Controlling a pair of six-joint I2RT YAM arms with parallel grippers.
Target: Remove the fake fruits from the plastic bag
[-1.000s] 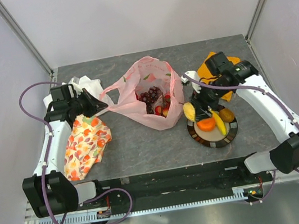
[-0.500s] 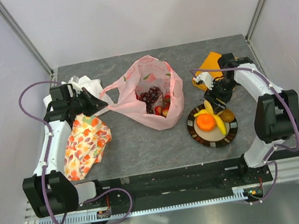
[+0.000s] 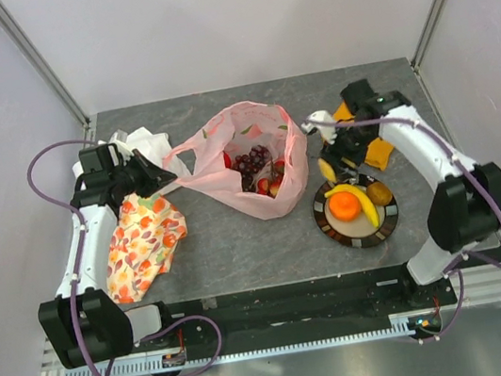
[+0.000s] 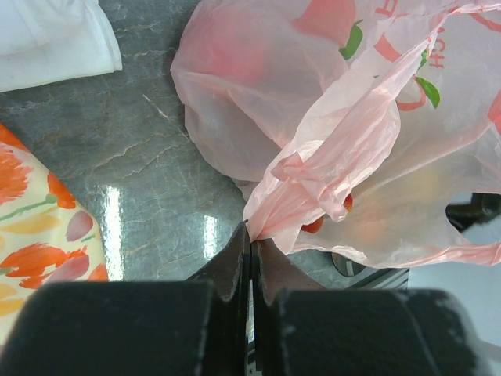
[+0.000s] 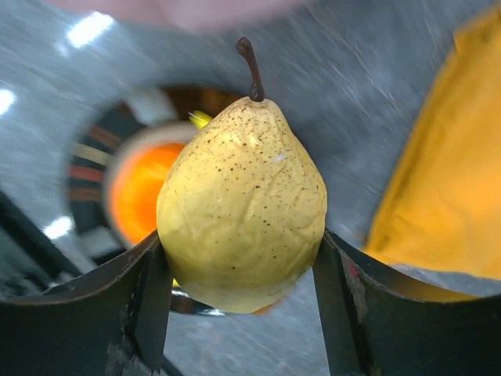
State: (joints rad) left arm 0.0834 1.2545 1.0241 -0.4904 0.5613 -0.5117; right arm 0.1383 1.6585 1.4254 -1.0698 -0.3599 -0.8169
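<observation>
The right pincer [image 5: 243, 291] pinches a yellow, brown-speckled, pear-shaped fake fruit [image 5: 243, 207] with a brown stem, just right of the plastic bag [image 3: 252, 197]. The bag is thin, crinkled, translucent pink, its red print too creased to read; dark grapes [image 3: 251, 161] lie inside. The left pincer [image 4: 250, 244], pressed together, nips the bag's twisted left handle [image 4: 313, 184]. Right of the bag sits a striped plate [image 3: 334, 234].

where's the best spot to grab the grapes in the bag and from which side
Probably across the middle of the grapes, coming straight down through the open mouth of the bag. The bunch lies beside the other fruit, and the left gripper holds the handle aside.
</observation>
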